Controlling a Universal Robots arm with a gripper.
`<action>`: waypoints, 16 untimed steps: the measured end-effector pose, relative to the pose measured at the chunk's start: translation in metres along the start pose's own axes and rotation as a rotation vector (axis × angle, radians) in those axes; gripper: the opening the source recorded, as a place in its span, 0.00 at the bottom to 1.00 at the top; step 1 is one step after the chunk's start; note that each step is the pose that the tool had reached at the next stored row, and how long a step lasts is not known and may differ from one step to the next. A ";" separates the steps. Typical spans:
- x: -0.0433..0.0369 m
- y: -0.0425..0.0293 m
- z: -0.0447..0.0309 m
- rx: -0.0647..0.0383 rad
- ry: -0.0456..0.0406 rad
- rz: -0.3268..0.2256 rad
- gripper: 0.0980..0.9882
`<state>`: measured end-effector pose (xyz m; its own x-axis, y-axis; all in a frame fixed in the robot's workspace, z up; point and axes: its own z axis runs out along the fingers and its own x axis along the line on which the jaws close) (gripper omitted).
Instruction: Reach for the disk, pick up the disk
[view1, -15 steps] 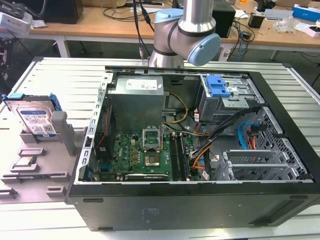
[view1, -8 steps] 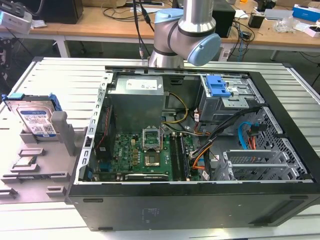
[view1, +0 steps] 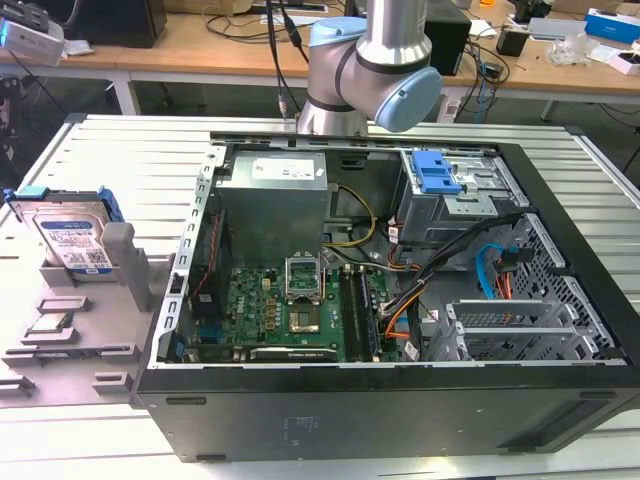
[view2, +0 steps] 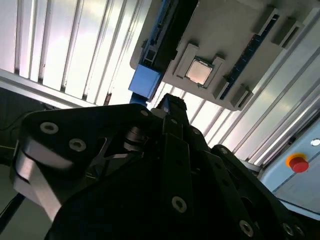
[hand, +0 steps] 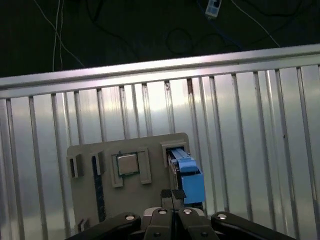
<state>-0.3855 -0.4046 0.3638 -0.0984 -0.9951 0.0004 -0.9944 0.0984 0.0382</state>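
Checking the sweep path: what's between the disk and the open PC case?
Exterior view: the grey holder's upright post beside the disk, then a strip of slatted table up to the case.

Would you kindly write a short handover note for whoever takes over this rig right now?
Gripper: shut and holding nothing. It hangs above the grey holder, tips pointing down beside the blue rail of the disk.
Disk: it stands on edge in the holder's slot, at the exterior view's left, beside the open computer case. Nothing touches it there.
Done: the gripper is placed over the holder, close to the disk.
Left: the disk is not yet gripped or lifted.
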 end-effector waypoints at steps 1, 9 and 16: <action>0.0000 0.0000 0.0000 0.000 0.0008 -0.018 0.01; 0.0000 0.0000 0.0000 0.000 0.0037 -0.095 0.01; 0.0000 0.0000 -0.0001 0.000 0.0063 -0.162 0.01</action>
<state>-0.3855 -0.4046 0.3638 0.0639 -0.9980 0.0005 -0.9972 -0.0638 0.0382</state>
